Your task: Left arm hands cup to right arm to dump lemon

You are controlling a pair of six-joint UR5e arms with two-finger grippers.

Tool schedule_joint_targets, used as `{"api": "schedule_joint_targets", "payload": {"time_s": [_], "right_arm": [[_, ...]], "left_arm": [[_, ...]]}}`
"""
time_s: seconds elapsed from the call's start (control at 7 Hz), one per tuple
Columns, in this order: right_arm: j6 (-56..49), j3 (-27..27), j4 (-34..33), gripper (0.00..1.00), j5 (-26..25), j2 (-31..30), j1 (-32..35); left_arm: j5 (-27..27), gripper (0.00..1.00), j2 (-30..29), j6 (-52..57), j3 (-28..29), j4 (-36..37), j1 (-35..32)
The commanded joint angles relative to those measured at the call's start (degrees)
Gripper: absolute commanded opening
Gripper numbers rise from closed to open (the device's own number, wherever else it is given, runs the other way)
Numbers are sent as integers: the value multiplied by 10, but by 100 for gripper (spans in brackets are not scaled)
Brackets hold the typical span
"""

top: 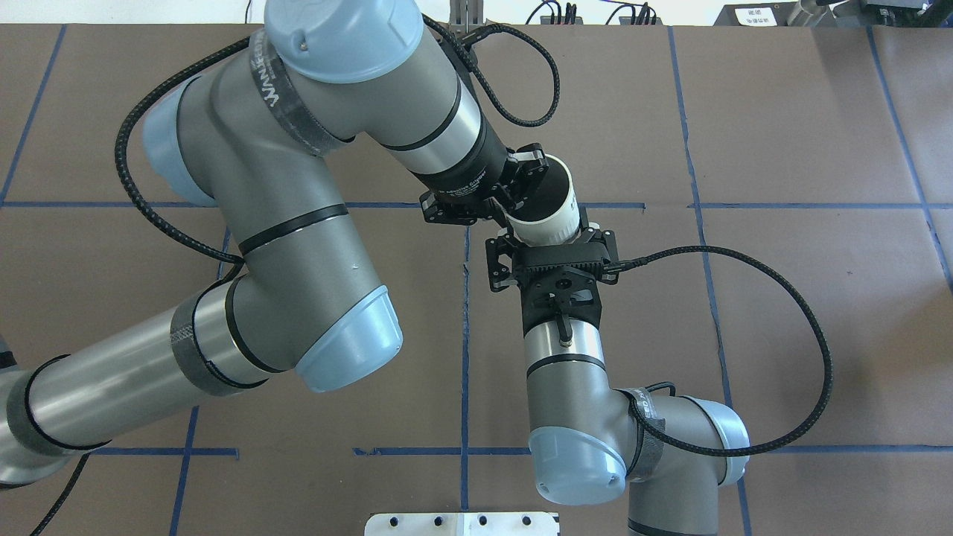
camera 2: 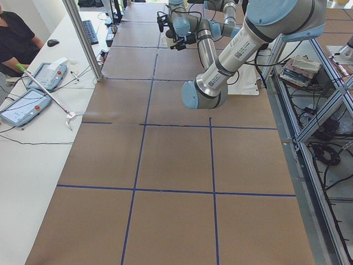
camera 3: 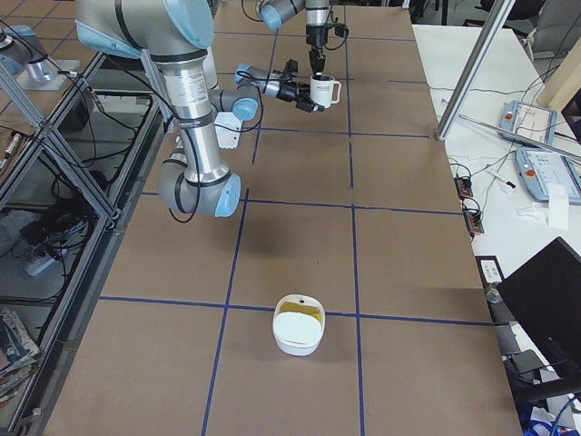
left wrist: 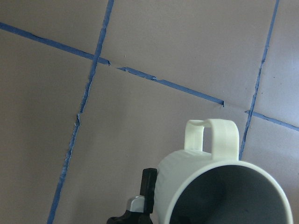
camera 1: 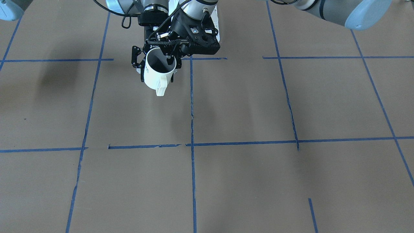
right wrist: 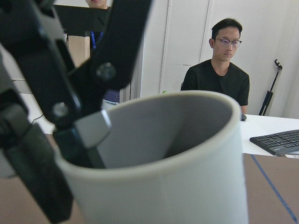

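Left gripper: closing on the rim of the cup from above, one finger inside the wall and one outside. This pinch leaves the body free for the other hand.
Right gripper: held level, its fingers either side of the cup's body. They lie close against it, but whether they press I cannot tell.
Cup: in the air at upper centre of the front view, mouth up. Its handle points to the frame's bottom, clear of both grips.
Lemon: probably the yellow thing in the white bowl.
Table: well below the cup.
White bowl: lower centre of the right side view, well apart, likely the dump spot.
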Motion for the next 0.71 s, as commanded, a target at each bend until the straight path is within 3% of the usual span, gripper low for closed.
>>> {"api": "schedule_joint_targets", "payload": {"time_s": [0.0, 0.57], "right_arm": [[-7, -2, 0, 100, 3, -3, -1], [-10, -49, -2, 100, 4, -8, -11]], "left_arm": [[0, 0, 0, -2, -1, 4, -1], [0, 0, 0, -8, -21, 7, -26]]}}
